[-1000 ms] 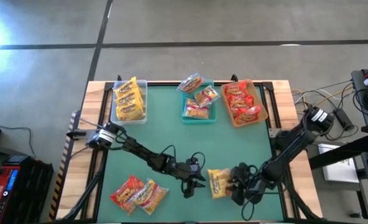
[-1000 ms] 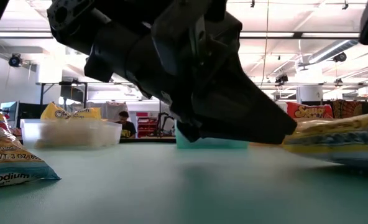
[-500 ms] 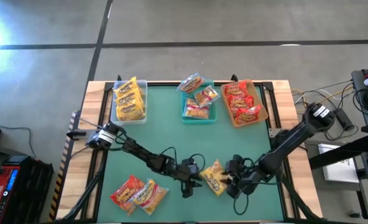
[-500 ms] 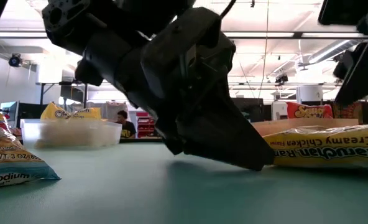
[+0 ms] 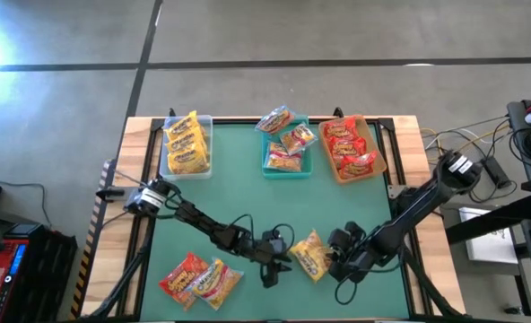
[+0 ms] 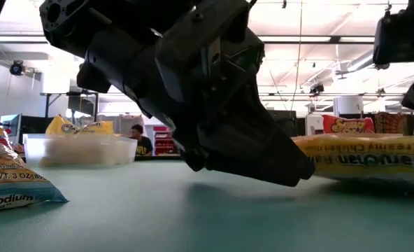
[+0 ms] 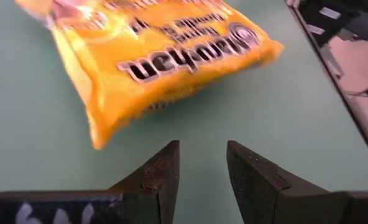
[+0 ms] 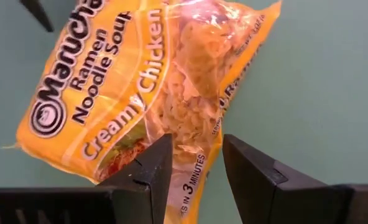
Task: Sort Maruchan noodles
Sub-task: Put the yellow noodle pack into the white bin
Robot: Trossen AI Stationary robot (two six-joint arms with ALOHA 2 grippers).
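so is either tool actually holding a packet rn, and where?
Right tool straddles a corner of the yellow Creamy Chicken packet; whether it is clamped cannot be told. Left tool is open, holding nothing.

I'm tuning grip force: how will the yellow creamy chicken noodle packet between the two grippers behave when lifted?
The yellow packet looks like thin crinkly film, so probably light and slippery. Its noodle block shows through, so likely stiff in the middle, floppy at the edges, and breakable. It lies flat, so it should not roll.

Yellow ramen packet lies on green table between left gripper and right gripper.
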